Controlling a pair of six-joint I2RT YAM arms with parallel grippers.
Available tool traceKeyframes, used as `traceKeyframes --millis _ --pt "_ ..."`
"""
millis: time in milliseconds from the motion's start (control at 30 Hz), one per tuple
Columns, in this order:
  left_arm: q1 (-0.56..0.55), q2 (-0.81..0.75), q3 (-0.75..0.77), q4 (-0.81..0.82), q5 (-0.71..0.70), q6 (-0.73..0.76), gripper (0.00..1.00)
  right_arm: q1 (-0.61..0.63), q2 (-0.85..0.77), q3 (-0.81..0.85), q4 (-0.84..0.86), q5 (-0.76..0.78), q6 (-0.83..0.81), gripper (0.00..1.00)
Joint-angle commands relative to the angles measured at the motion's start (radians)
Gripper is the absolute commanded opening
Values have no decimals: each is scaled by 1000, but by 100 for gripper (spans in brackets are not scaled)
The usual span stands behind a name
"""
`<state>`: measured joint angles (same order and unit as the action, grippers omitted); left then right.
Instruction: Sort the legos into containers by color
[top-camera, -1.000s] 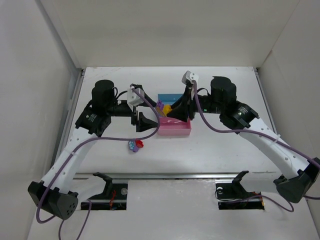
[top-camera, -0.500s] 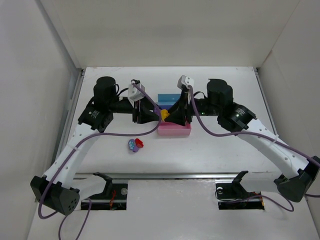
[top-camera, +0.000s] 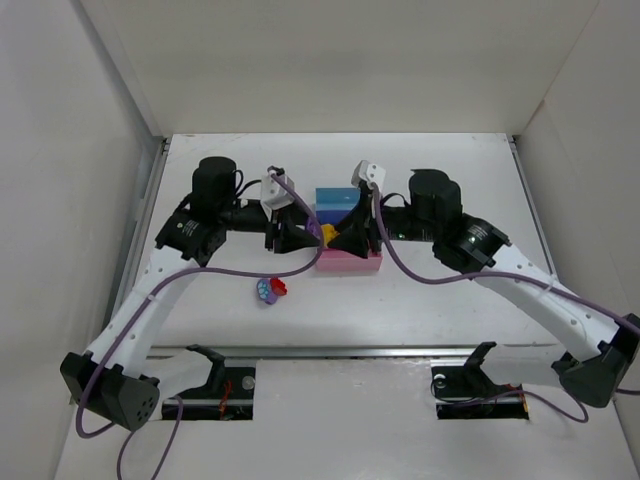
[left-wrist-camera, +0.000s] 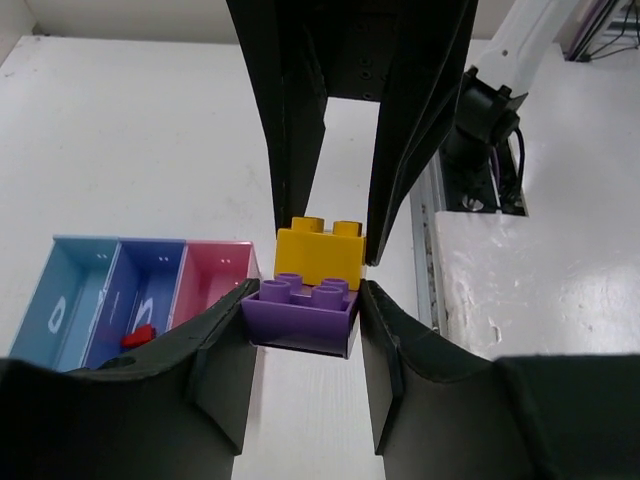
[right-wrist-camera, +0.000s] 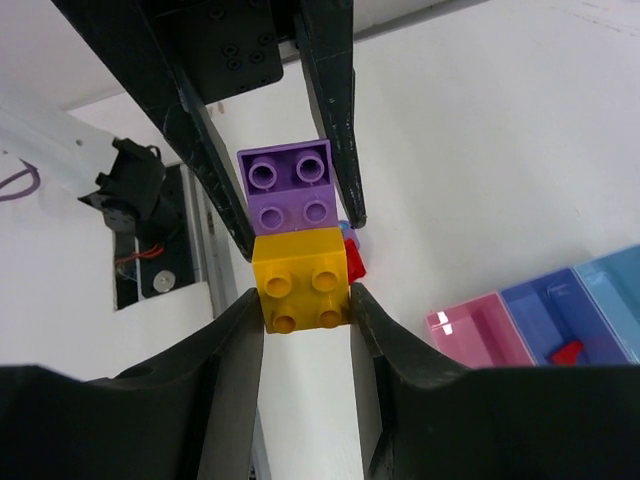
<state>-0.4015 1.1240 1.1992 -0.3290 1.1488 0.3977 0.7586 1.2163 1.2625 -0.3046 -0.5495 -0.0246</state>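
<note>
Early going here: just one red piece (left-wrist-camera: 142, 335) down in the darker blue tray (left-wrist-camera: 150, 275), purple brick (left-wrist-camera: 300, 318) pinched tight in the left gripper (top-camera: 308, 233), joined yellow brick (right-wrist-camera: 300, 285) pinched tight in the right gripper (top-camera: 342, 235), aloft beside the pink tray (top-camera: 365, 266), unsplit, small loose cluster (top-camera: 270, 290) waiting on the table (top-camera: 430, 300).

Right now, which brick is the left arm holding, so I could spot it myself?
Find the row of trays mid-table. At its left edge, two joined bricks are pinched between facing jaws; the left arm's jaws clamp the purple brick. Its partner, the yellow brick, sits in the right arm's jaws.
</note>
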Motion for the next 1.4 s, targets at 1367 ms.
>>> traceKeyframes --millis 1367 --pt "92 100 -127 -2 -515 124 0 -209 634 485 -280 692 239 0"
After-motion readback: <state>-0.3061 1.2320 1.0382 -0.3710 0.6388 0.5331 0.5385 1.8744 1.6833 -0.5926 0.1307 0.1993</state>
